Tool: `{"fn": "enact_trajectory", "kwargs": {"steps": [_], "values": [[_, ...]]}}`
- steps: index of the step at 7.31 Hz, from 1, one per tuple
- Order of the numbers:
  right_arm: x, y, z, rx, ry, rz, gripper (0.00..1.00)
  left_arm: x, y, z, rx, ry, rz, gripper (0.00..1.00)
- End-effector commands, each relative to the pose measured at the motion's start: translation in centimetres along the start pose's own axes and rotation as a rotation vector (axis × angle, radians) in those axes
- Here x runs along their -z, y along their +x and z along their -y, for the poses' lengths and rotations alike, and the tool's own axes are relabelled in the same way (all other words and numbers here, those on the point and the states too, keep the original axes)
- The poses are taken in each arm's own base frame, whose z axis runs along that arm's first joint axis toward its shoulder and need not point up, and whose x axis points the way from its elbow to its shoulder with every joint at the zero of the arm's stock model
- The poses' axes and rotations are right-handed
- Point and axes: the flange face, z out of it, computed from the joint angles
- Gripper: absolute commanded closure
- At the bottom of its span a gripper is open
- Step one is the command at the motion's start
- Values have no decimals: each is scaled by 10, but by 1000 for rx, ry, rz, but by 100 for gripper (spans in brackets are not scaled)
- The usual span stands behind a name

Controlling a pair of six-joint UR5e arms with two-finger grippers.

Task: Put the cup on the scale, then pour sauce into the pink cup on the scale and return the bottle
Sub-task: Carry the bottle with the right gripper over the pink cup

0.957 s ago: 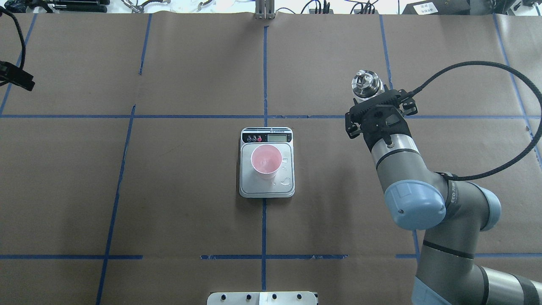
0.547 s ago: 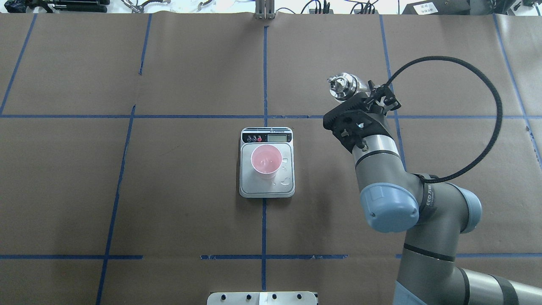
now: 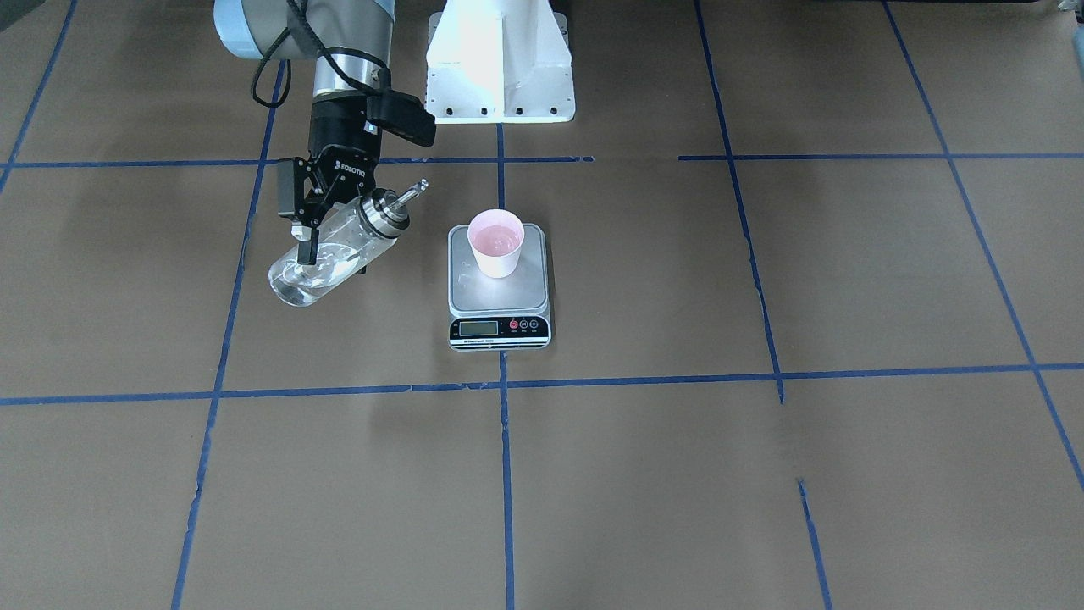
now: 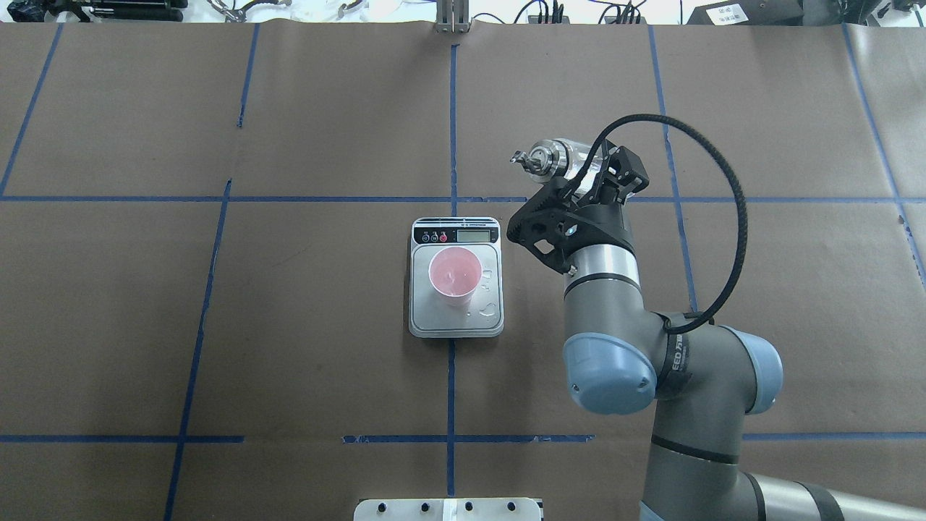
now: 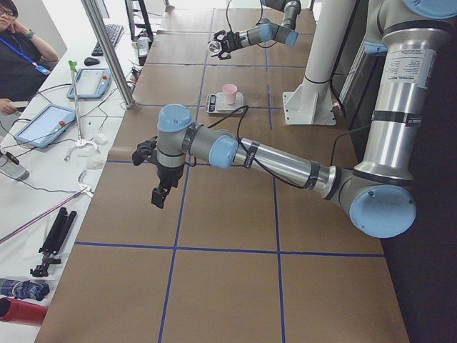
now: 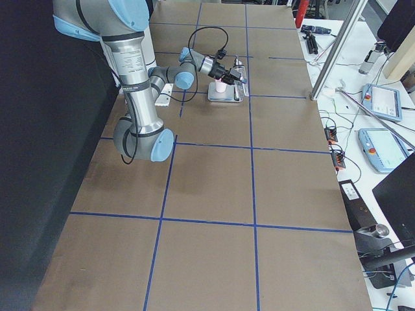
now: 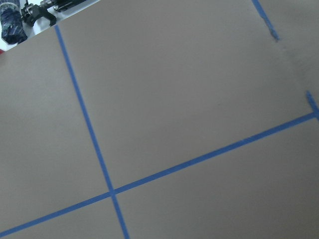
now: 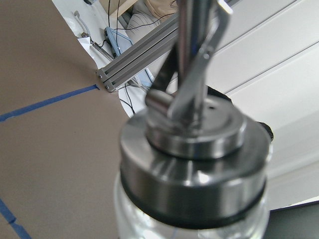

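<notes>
ROBOTIQ on right end effector (image 3: 332,246); scale (image 3: 500,292) LCD unreadable.

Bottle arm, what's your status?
Right gripper shut on bottle, tilted, spout toward cup on scale. Left gripper aside, state unreadable. Nothing between bottle and cup.

Tilted bottle (image 4: 563,156) near cup (image 4: 454,273) on scale (image 4: 445,323)

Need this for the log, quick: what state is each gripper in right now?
Left gripper: cannot tell; it shows only in the exterior left view.
Right gripper: shut on the bottle, which it holds tilted.
</notes>
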Motion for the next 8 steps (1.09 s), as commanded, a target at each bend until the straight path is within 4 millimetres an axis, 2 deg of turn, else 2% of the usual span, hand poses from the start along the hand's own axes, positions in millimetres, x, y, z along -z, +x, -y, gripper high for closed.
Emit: {"fn": "enact_trajectory", "kwargs": {"steps": [1, 2, 4, 6, 8], "values": [[8, -32, -13, 80, 46, -114, 100, -18, -31, -33, -240, 14, 4, 0], [9, -37, -16, 97, 57, -143, 100, -21, -33, -35, -243, 11, 3, 0], [9, -38, -19, 239, 60, -183, 100, -43, -46, -40, -212, -29, -6, 0], [5, -57, -29, 325, 62, -226, 100, -43, -46, -40, -222, -19, -4, 0], [4, -63, -32, 396, 59, -248, 100, -44, -46, -40, -226, -21, -4, 0]]}}
